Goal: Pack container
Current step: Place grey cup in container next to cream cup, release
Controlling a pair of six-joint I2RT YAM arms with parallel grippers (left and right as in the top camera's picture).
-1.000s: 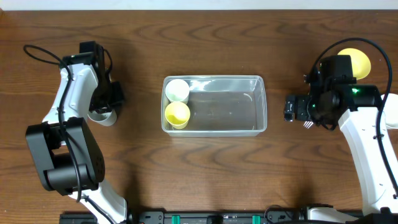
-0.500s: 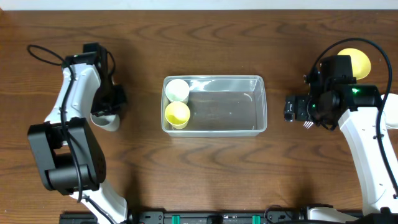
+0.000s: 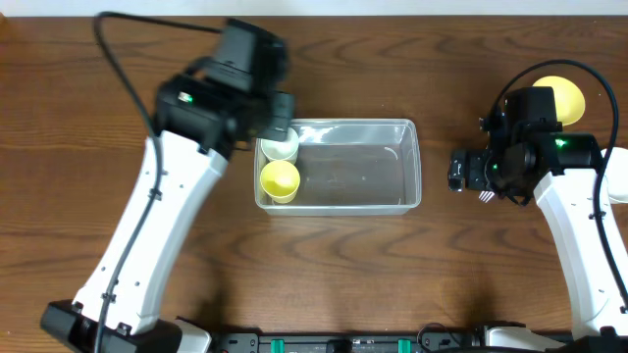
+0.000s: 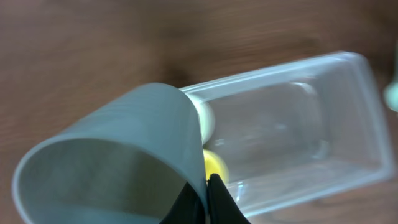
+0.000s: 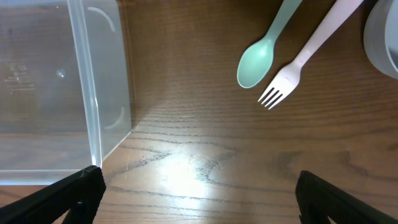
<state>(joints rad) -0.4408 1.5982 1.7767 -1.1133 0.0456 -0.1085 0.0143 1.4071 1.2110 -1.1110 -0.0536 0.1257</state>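
The clear container (image 3: 353, 172) stands mid-table with a white cup (image 3: 280, 145) and a yellow cup (image 3: 279, 179) at its left end. My left gripper (image 4: 207, 199) is shut on the rim of a pale grey cup (image 4: 118, 155) and holds it above the table beside the container's (image 4: 348, 124) left end. The overhead view shows this gripper (image 3: 276, 118) over the container's far-left corner. My right gripper (image 5: 200, 199) is open and empty, just right of the container (image 5: 93, 93), well above the wood; the overhead view shows it too (image 3: 459, 172).
A mint green spoon (image 5: 258, 59) and a pale fork (image 5: 298, 62) lie on the table right of the container. A pale bowl's edge (image 5: 382, 37) shows beyond them. A yellow bowl (image 3: 561, 98) sits at the far right, behind the right arm.
My left arm has swung from the table's left side to the container's far-left corner, carrying the grey cup up off the table. The right arm has not moved.
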